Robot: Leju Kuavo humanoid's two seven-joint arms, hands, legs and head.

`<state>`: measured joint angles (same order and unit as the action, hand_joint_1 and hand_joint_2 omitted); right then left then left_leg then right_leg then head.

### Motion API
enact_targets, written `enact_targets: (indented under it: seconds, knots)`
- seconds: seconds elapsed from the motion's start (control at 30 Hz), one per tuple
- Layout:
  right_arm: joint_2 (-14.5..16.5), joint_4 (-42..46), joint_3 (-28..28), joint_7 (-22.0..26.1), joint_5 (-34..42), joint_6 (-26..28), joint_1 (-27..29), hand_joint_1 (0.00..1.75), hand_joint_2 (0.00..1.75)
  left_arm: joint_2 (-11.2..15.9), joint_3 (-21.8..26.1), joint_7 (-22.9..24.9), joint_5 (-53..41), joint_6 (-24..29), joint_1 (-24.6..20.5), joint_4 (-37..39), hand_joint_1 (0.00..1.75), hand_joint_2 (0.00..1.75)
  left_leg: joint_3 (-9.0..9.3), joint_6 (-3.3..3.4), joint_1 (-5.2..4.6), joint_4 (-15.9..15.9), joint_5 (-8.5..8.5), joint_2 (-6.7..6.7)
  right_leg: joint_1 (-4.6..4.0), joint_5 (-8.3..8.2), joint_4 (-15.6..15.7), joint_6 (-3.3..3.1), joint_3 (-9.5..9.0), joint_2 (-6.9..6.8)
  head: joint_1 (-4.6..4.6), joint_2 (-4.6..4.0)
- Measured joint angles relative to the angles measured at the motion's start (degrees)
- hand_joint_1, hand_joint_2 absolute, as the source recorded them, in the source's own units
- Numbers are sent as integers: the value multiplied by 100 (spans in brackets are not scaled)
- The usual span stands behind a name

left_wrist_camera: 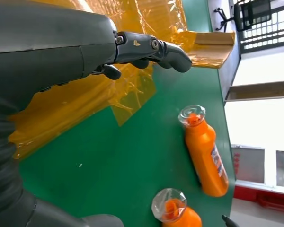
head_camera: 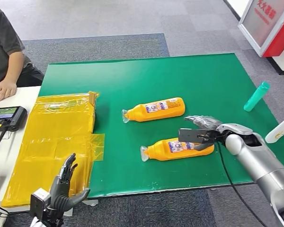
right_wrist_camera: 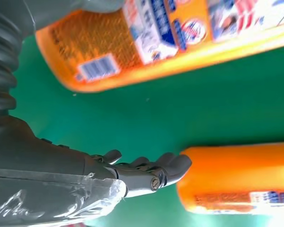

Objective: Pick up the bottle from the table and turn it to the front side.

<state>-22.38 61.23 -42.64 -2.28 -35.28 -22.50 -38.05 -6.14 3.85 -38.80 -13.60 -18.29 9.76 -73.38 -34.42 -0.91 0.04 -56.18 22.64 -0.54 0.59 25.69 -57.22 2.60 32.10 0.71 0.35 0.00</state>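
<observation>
head view high, facing down over green table (head_camera: 212,75); both wrist views close, sharing orange bottles (left_wrist_camera: 205,151).

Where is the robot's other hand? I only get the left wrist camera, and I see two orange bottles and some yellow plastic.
Observer: The right hand hovers over the base end of the nearer orange bottle, with nothing held in it.
Operator: Are there any more bottles?
Observer: Yes, a teal bottle lies at the far right edge of the green mat.
Operator: Is anybody there with the robot?
Observer: A person sits at the far left, with one hand resting on a white table.
</observation>
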Motion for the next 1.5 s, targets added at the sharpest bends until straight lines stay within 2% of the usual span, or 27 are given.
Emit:
enact_targets:
  seconds: [0.53, 0.7, 0.8, 0.83, 0.93, 0.97, 1.03, 1.17, 1.23, 1.5]
  knots:
    - [-260, 159, -339, -155, 281, 41, 370, 0, 175, -1, 114, 0, -130, -163, 26, 53, 0, 175, 0, 0, -1, 0, -1, 0, 1, -2, 0, 1, 0, 0, -1, 0]
    - [-425, 268, -409, -425, 491, -328, 105, 0, 175, -28, 84, -2, 163, -98, -70, 18, 0, 175, 0, -1, -2, 0, -3, 0, 3, -4, 0, 0, 0, 0, -1, 0]
    - [-464, 280, -419, -486, 535, -376, 6, 0, 175, -28, 34, -2, 220, -46, -111, 18, 0, 175, 2, -1, -2, 0, -4, 0, 3, -4, 0, 0, -2, 0, 1, 0]
    - [-466, 278, -423, -494, 532, -360, 4, 38, 175, -28, 22, -2, 227, -36, -113, 18, 0, 175, 1, -1, -2, 0, -4, 0, 3, -4, 0, 0, -1, 0, 0, 0]
    - [-464, 248, -444, -499, 501, -239, 8, 81, 175, -25, -14, -2, 255, -24, -117, 18, 0, 175, 1, -1, -2, 0, -4, 0, 3, -4, 0, 0, -1, 0, 0, 0]
    - [-463, 229, -454, -496, 485, -185, 9, 57, 175, -24, -24, -2, 264, -20, -119, 18, 0, 175, 0, -1, -2, 0, -3, 0, 3, -4, 0, 0, -1, 0, 0, 0]
    - [-461, 185, -474, -487, 454, -102, 10, 53, 175, -20, -35, -2, 277, -12, -126, 18, 0, 175, 0, -1, -2, 0, -3, 0, 3, -4, 0, 0, -1, 0, 0, 0]
    - [-455, 97, -520, -468, 402, -52, 21, 9, 175, -15, -50, -2, 295, 5, -139, 18, 0, 175, 0, -1, -2, 0, -3, 0, 2, -4, 0, 0, -1, 0, 0, 0]
    - [-450, 55, -538, -464, 384, -52, 32, 0, 175, -15, -58, -2, 298, 7, -146, 18, 0, 175, 0, -1, -2, 0, -3, 0, 2, -4, 0, 0, -1, 0, 0, 0]
    - [-439, -55, -582, -395, 335, -86, 56, 0, 175, -9, -64, -2, 348, -10, -169, 18, 0, 175, 0, -1, -2, 0, -3, 0, 3, -4, 0, 0, -1, 0, 0, 0]
